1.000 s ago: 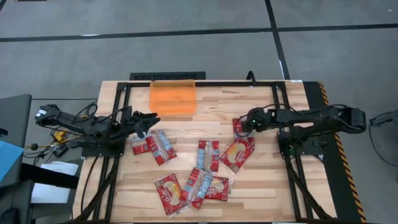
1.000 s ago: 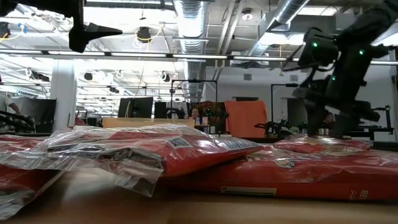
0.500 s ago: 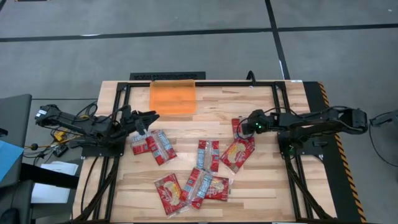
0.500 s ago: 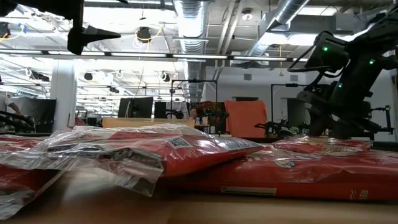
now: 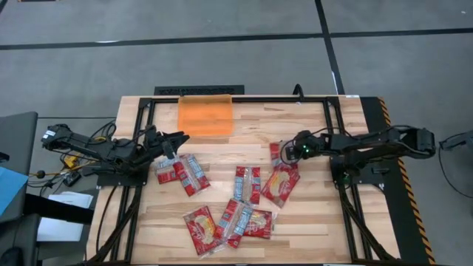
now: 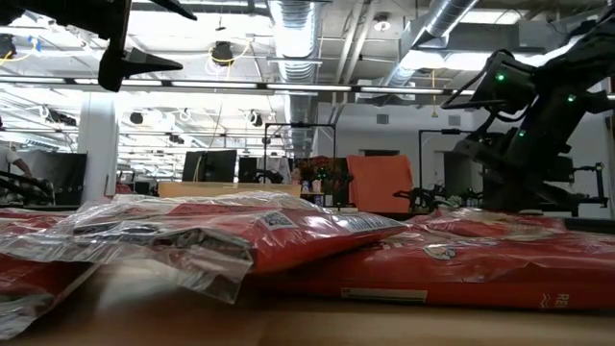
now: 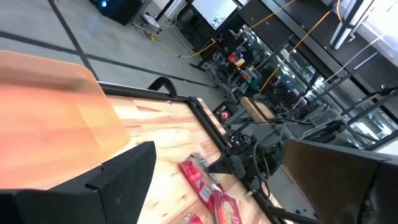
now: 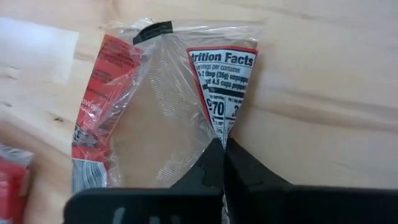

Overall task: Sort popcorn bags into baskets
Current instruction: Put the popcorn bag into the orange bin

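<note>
The orange basket [image 5: 205,114] stands at the table's far edge, left of centre. Several red popcorn bags lie flat on the wood, among them a pair [image 5: 182,173] at the left, one in the middle [image 5: 247,183] and a cluster near the front [image 5: 229,224]. My right gripper [image 5: 293,151] is shut on the bag farthest right [image 5: 278,153], whose clear wrapper and nutrition panel fill the right wrist view [image 8: 168,99]. My left gripper [image 5: 176,140] hovers open just right of its base, above the table between the basket and the left pair. My right gripper [image 8: 222,155] pinches the bag's clear film and the lower tip of its nutrition panel [image 8: 219,127] between its two fingertips [image 8: 208,165]. The fingers come from the table's right, slanting down. The film puckers toward the pinch, and the bag lies on the wood.
Black frame rails [image 5: 332,133] run along the table's far edge and both sides. Another bag [image 5: 281,184] lies just in front of the held one and touches it. Bare wood shows between the basket and the right arm [image 5: 369,140].
My right gripper has gone down and a little toward the table's left, then shut on the rightmost bag. That bag has slid slightly left, and its film has bunched at the fingertips.
</note>
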Available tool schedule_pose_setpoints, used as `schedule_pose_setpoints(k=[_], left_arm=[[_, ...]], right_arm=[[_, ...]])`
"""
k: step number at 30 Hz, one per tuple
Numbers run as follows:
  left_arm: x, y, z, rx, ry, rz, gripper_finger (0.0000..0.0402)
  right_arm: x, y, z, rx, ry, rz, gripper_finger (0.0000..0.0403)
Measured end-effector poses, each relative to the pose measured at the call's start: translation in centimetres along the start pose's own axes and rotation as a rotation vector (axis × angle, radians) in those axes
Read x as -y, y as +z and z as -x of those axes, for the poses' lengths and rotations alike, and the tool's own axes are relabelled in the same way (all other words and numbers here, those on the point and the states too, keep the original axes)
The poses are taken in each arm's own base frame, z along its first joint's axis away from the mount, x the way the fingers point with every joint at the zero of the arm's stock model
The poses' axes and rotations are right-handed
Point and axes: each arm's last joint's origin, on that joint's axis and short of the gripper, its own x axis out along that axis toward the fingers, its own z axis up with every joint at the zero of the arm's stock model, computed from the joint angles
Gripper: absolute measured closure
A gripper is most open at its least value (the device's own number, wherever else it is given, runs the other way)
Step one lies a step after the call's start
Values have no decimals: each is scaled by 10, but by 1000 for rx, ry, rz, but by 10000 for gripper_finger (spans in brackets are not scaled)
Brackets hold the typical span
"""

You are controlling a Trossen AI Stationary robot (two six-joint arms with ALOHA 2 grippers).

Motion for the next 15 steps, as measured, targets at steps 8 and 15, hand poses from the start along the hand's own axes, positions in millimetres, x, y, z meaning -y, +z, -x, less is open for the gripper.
schedule_pose_setpoints(k=[8, 15], left_arm=[[-1, 0, 0, 19, 22, -1, 60], [-2, 1, 0, 46, 51, -3, 60]], right_arm=[[-31, 33, 20, 85, 130, -14, 397], [-65, 75, 48, 222, 235, 18, 397]])
